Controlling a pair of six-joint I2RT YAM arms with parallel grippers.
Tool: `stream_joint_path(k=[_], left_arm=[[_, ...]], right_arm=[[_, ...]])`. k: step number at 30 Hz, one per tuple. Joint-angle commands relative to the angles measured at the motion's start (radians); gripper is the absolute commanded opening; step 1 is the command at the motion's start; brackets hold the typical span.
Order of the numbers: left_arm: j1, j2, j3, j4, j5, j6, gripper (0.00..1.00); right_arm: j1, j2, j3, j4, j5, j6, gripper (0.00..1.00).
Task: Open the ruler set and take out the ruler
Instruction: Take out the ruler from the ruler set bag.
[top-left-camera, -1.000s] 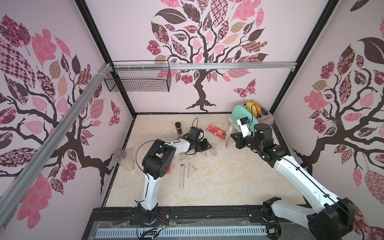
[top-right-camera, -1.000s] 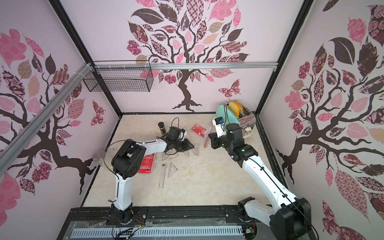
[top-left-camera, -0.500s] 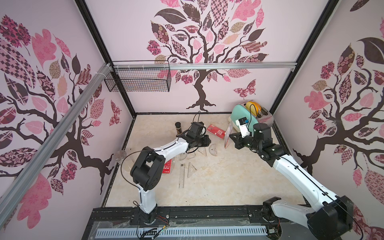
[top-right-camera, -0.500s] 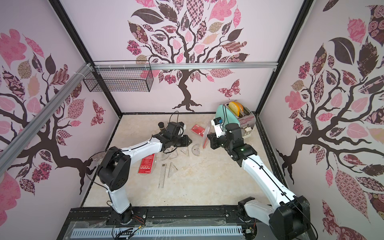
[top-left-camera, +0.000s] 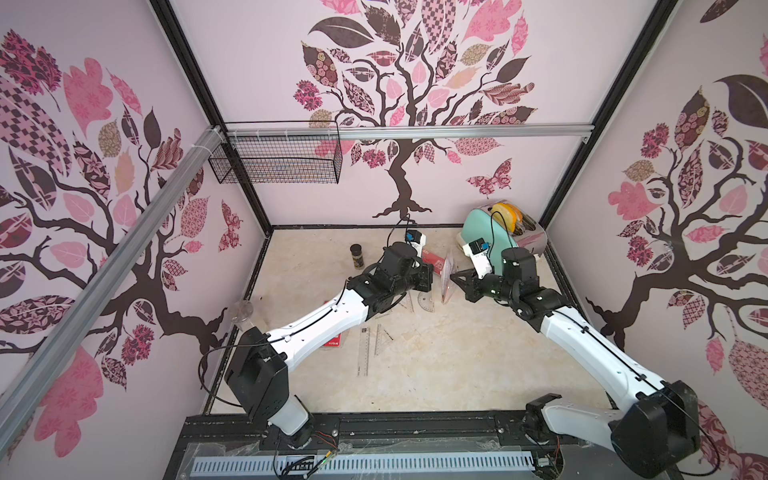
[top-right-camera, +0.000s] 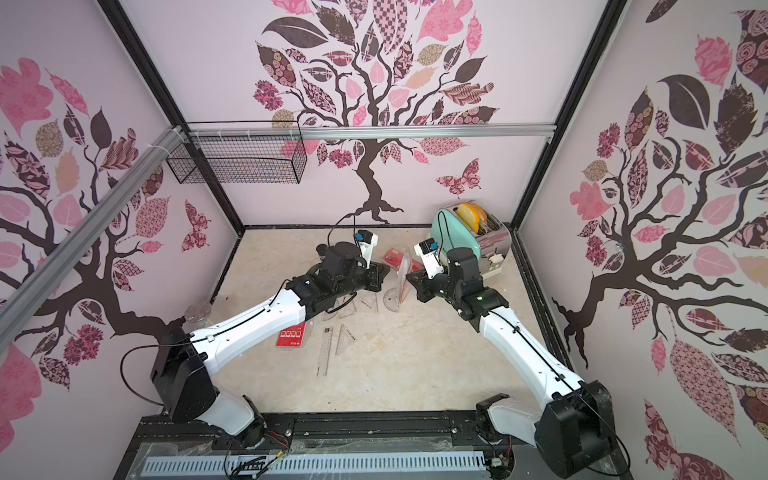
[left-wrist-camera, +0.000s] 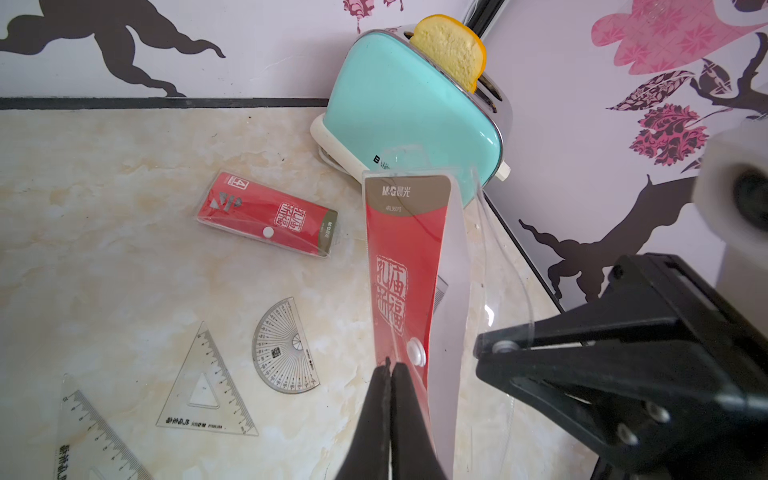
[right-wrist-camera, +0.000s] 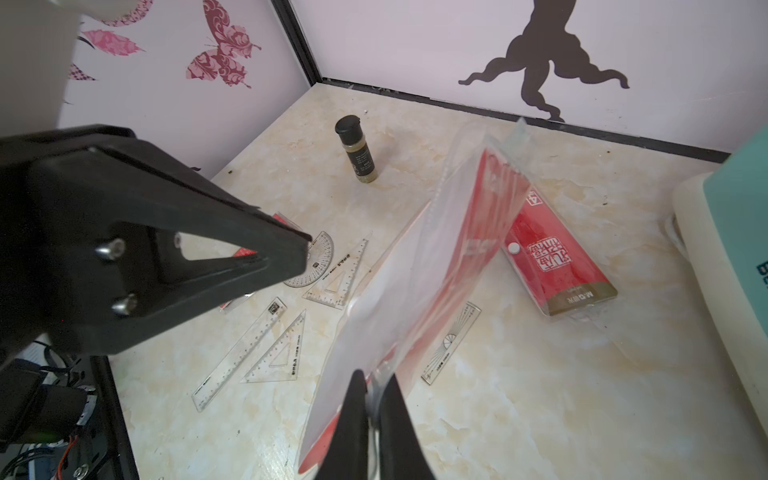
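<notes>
One change: left jaws, earlier away, now shut beside ruler set (left-wrist-camera: 409, 266).
Right jaws: pinching it, beside toaster (left-wrist-camera: 395, 112).

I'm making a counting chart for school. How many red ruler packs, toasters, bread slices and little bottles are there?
Red ruler packs: 3
Toaster: 1
Bread slice: 1
Little bottle: 1
Total: 6
</notes>
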Motion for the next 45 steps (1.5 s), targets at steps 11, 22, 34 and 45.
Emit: stream_joint_path(k=[11, 22, 34, 45], left_arm=[[-0.025, -0.019, -0.049, 0.064, 0.043, 0.006, 0.0], [-0.051, -0.082, -0.072, 0.073, 0.02, 0.016, 0.0], [-0.051, 0.008, -0.036, 0.062, 0.02, 0.005, 0.0], [-0.051, 0.006, -0.042, 0.059, 0.0, 0.012, 0.13]], right_arm=[[-0.005, 0.016, 0.005, 0.032, -0.096, -0.038, 0.0], [-0.005, 0.035, 0.011, 0.031, -0.103, -0.04, 0.0], [-0.005, -0.001, -0.008, 0.05, -0.186, -0.066, 0.0], [-0.005, 0.002, 0.004, 0.028, -0.225, -0.099, 0.0]])
